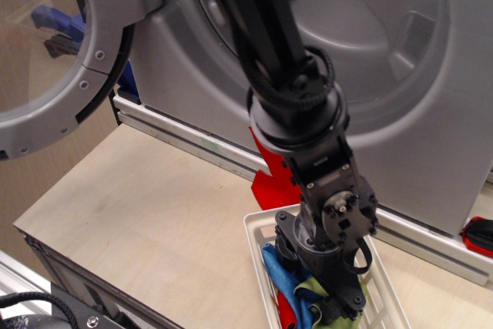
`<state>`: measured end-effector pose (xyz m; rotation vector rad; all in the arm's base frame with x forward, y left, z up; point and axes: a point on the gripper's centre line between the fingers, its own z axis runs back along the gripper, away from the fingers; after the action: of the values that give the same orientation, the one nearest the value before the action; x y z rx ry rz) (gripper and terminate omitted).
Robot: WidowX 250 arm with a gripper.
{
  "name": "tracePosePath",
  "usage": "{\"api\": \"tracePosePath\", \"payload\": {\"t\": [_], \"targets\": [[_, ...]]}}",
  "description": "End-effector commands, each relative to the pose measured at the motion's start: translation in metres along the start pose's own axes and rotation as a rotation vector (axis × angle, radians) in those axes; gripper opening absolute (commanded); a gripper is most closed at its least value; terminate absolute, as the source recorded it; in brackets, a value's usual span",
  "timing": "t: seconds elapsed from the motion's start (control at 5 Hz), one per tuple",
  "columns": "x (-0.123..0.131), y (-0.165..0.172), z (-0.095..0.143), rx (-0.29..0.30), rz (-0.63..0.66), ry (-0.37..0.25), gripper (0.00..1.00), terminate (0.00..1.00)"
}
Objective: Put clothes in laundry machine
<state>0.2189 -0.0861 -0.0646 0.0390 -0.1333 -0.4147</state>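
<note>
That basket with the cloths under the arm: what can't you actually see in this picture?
- Gripper: its fingertips are buried in the cloths, so open or shut is unclear.
- White basket: lower part cut off by the bottom edge.
- Blue cloth, lime green cloth: partly hidden by the arm; red cloth: partly hidden by the blue one and cut off by the bottom edge.

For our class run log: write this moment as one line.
claw: down in basket, grip hidden | clothes: in basket | washer door: open

even, soft indoor light from above, pale sheen on the laundry machine (400, 98) front, faint glare in its door glass, weak shadow on the desk (146, 213), near arm slightly blurred, image mildly grainy.
</note>
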Motion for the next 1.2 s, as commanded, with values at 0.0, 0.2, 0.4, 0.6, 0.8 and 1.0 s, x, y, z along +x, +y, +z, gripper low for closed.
{"api": "tracePosePath", "payload": {"t": [0.0, 0.2, 0.4, 0.6, 0.8, 1.0], "targets": [[-0.001, 0.003, 0.005, -0.03, 0.04, -0.017, 0.0, 0.0], [0.001, 0.005, 0.012, -0.015, 0.044, -0.034, 0.0, 0.0], [0.003, 0.007, 0.033, -0.002, 0.064, -0.083, 0.0, 0.0], [0.006, 0.012, 0.059, -0.002, 0.105, -0.131, 0.0, 0.0], [0.006, 0.014, 0.089, -0.006, 0.129, -0.173, 0.0, 0.0], [0.007, 0.023, 0.124, -0.001, 0.18, -0.237, 0.0, 0.0]]}}
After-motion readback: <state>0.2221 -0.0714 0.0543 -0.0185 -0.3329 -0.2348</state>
